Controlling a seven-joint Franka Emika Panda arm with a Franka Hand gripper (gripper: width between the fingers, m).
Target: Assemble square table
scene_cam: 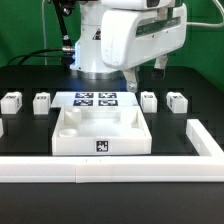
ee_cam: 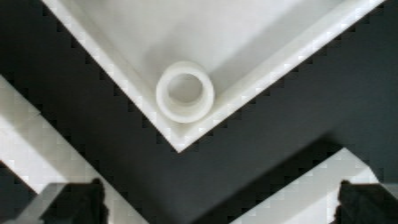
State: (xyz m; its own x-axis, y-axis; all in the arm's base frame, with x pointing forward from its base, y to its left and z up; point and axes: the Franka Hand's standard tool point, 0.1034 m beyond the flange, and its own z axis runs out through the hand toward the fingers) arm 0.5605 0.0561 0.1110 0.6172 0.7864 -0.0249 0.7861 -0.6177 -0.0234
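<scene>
No readable txt/nos.; table top tag just b/w pattern

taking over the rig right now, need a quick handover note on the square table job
End effector: open, holding nothing, poised over a corner socket of the table top.
Table top: lies flat mid-table, in front of the marker board.
Leg blocks: four, loose in a row, two on each side of the marker board, none touching the table top.
Done: no leg fitted, as far as the views show.
Left: pick up and fit all four legs.
</scene>
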